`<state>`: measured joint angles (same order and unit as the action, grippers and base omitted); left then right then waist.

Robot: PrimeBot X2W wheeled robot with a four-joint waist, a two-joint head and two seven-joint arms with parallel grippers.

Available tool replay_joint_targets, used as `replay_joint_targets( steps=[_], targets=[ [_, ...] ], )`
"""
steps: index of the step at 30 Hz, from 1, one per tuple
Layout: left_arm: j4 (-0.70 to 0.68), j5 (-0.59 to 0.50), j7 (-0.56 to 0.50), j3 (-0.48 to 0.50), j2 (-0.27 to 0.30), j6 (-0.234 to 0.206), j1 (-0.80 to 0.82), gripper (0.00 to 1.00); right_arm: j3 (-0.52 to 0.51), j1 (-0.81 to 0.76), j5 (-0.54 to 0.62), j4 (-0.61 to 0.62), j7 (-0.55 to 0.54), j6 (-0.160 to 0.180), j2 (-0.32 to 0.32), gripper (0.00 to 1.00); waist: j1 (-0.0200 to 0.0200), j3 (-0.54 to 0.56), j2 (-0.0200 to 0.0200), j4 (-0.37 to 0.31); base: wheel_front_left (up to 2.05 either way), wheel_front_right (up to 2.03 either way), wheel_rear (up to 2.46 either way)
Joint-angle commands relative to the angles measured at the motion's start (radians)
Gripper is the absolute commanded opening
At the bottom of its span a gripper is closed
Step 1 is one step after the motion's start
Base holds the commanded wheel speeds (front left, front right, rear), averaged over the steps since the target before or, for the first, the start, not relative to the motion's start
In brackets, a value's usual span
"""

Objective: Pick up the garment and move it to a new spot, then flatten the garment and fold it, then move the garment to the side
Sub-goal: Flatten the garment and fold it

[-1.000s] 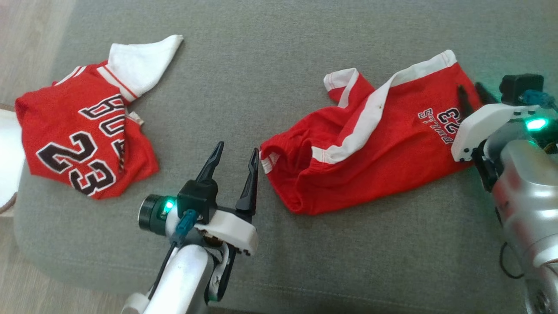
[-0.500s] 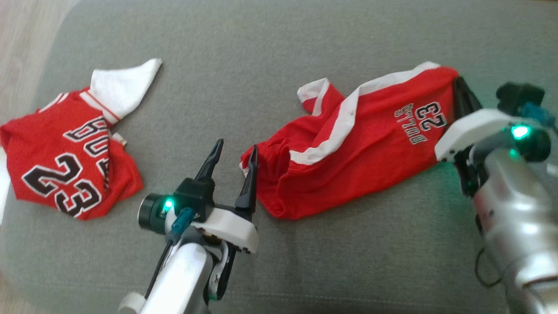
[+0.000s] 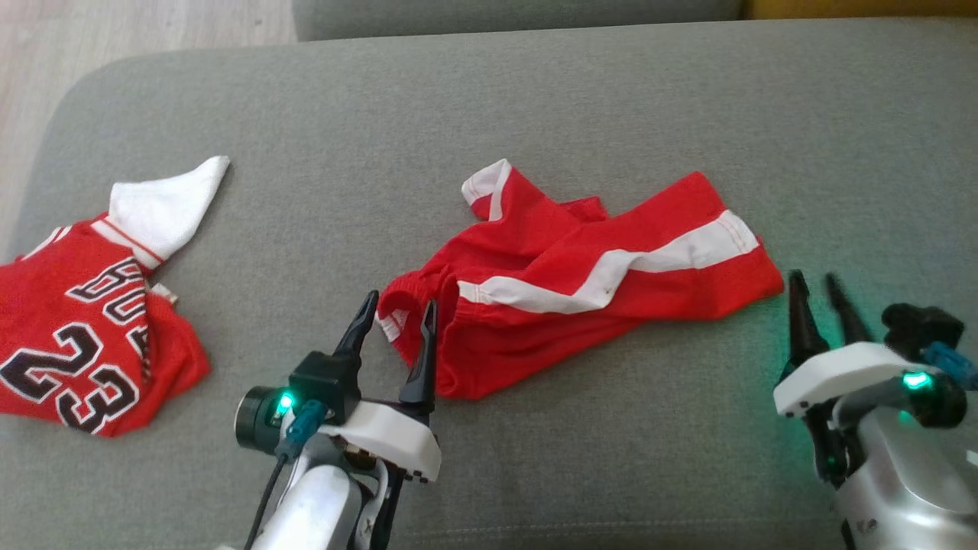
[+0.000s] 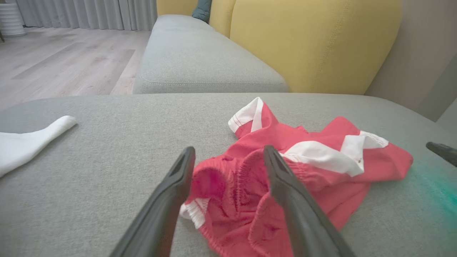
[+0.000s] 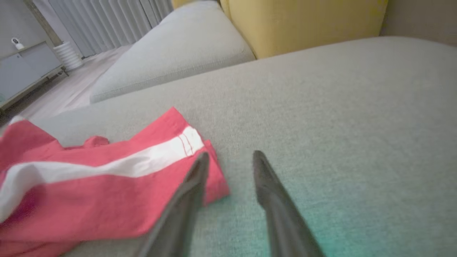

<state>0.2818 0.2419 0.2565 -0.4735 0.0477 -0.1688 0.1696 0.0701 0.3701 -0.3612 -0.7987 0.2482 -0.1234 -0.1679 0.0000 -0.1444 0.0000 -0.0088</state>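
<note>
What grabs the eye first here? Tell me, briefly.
The crumpled red shorts with a white side stripe lie mid-cushion on the grey sofa, their waistband end between the fingers of the open left gripper. A red number 23 jersey sits at the far left. The right gripper, fingers parted, hovers just off the shorts' other end.

The shorts (image 3: 581,305) were red with a white side stripe; the jersey (image 3: 84,336) was red with black, white-edged numerals; the cushion (image 3: 535,99) was grey.
</note>
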Motion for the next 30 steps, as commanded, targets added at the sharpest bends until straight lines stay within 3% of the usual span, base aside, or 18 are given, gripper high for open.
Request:
replay_joint_targets(
  steps=[1, 4, 12, 22, 30],
  targets=[
    [-0.028, 0.006, 0.005, 0.032, 0.003, 0.005, 0.022, 1.0, 0.004, 0.01, 0.022, 0.065, 0.013, -0.007, 0.008, 1.0, 0.0, 0.004, 0.0, -0.006, 0.0, 0.0, 0.0],
    [-0.029, 0.008, 0.005, 0.033, 0.003, 0.004, 0.025, 1.0, -0.033, -0.025, 0.076, 0.168, 0.013, -0.007, 0.037, 1.0, 0.0, 0.009, 0.0, -0.013, 0.0, 0.0, 0.0],
    [-0.011, -0.035, 0.005, 0.087, 0.003, -0.063, 0.006, 1.0, -0.055, -0.113, 0.202, 0.39, 0.013, -0.007, 0.103, 1.0, 0.0, 0.038, 0.0, -0.012, 0.0, 0.0, 0.0],
    [0.022, -0.078, 0.005, 0.192, 0.003, -0.12, -0.072, 1.0, -0.024, -0.17, 0.224, 0.403, 0.013, -0.007, 0.117, 1.0, 0.0, 0.077, 0.0, -0.001, 0.0, 0.0, 0.0],
    [0.014, -0.072, 0.005, 0.218, 0.003, -0.099, -0.08, 1.0, -0.013, -0.167, 0.212, 0.394, 0.014, -0.007, 0.117, 1.0, 0.0, 0.074, 0.0, 0.005, 0.0, 0.0, 0.0]
  ],
)
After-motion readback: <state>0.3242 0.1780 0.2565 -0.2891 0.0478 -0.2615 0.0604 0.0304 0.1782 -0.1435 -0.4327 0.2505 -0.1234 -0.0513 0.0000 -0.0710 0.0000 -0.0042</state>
